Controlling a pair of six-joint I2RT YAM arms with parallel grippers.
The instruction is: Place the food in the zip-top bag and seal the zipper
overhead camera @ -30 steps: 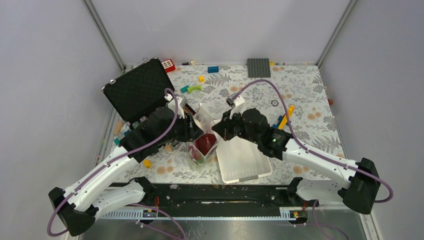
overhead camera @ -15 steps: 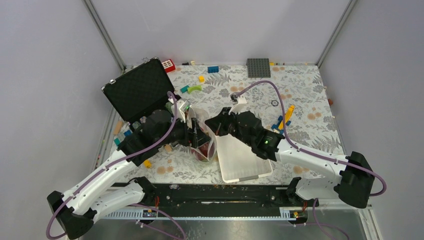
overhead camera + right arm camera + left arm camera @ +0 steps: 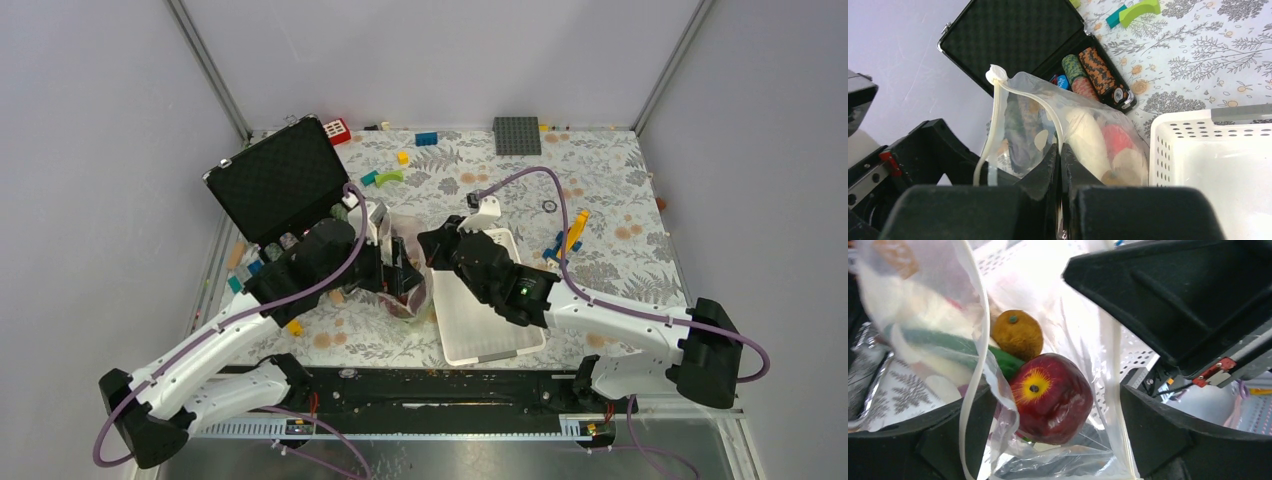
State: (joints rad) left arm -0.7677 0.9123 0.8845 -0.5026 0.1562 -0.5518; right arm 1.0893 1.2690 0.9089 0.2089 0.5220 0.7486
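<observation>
The zip-top bag (image 3: 408, 232) hangs upright between my two grippers, mouth open. My right gripper (image 3: 1059, 155) is shut on the bag's mouth edge, pinching the film by the zipper (image 3: 996, 115). My left gripper (image 3: 1055, 407) stands wide open around the bag's upper part. Inside the bag, between its fingers, lies a dark-red bulb (image 3: 1050, 397), with a brown oval (image 3: 1018, 334) and a long green pepper (image 3: 1004, 361) behind it. Through the film the right wrist view shows a white radish (image 3: 1087, 140), a red tomato (image 3: 1115, 137) and a purple sweet potato (image 3: 1020, 127).
A white slotted basket (image 3: 490, 320) lies just right of the bag. An open black case (image 3: 275, 180) with rolls of poker chips (image 3: 1095, 72) sits behind the left arm. Loose bricks and a grey baseplate (image 3: 517, 135) lie toward the back.
My left gripper opened wide. The right arm shifted forward, still pinching the bag's edge; the bag moved back slightly.
</observation>
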